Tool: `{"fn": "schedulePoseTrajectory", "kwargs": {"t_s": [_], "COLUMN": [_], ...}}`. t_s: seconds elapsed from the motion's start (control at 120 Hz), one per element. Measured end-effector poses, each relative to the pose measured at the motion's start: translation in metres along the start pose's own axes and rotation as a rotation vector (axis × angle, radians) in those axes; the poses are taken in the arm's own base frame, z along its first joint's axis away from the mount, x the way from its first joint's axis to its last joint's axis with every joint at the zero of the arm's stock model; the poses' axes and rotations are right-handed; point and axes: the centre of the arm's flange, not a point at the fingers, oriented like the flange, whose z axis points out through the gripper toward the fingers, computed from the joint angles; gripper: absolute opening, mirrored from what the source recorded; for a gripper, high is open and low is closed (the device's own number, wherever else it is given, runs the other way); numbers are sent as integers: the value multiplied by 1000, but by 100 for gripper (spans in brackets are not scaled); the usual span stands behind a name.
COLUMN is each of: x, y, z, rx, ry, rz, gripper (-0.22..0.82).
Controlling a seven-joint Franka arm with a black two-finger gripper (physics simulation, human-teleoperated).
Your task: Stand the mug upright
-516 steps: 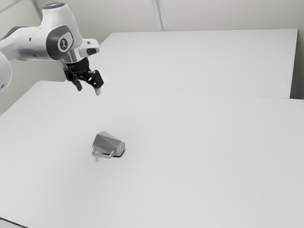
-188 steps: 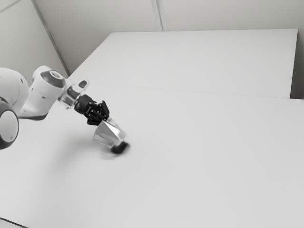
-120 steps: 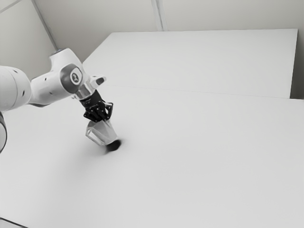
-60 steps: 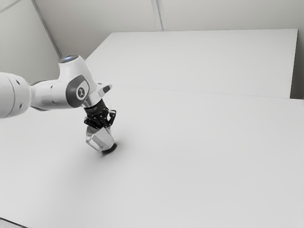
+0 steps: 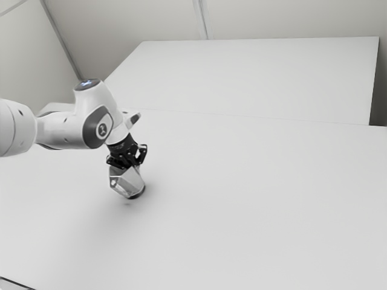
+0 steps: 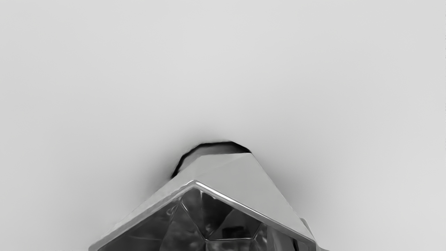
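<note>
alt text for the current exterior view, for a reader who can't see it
A shiny grey mug tilts at a pale table, its upper end at the black gripper of a white robot arm. The arm reaches in from the exterior view's left.

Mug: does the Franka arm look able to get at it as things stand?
Very likely yes: its gripper is right at the open end of the tilted mug, with nothing visible in the way.
</note>
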Motion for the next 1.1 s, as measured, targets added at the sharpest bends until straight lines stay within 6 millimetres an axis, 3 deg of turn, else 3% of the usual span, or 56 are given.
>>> {"fn": "schedulePoseTrajectory", "kwargs": {"t_s": [0.267,0.483,0.692,0.9,1.1], "x": [0,6,8,12,31], "y": [2,5,9,12,26], "z": [5,-3,-10,-33,-100], "rx": [36,63,64,48,22], "ry": [0,16,23,30,68], "rz": [-10,6,14,12,54], "gripper": [-16,29,49,56,59]}}
